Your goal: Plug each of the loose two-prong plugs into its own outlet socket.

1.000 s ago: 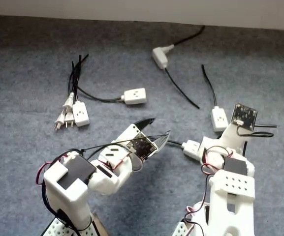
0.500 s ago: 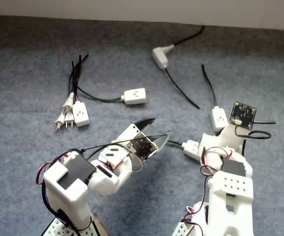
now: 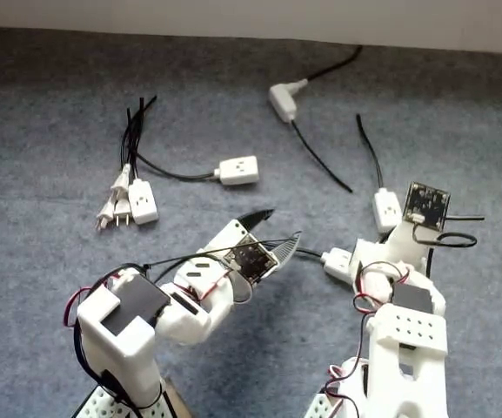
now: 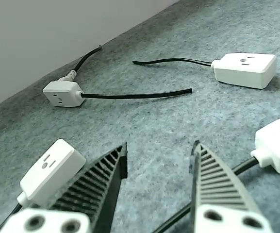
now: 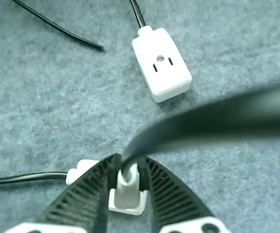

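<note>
Right gripper (image 5: 129, 161) is pinching a white plug (image 5: 126, 195) just short of the loose socket (image 5: 161, 65) on the grey surface (image 5: 42, 107), while the left gripper (image 4: 159, 158) sits spread open farther from that socket.

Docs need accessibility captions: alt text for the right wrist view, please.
The right claw grips a white plug with a black cord on grey carpet. Just beyond lies a white outlet socket, face up, apart from the plug.
</note>
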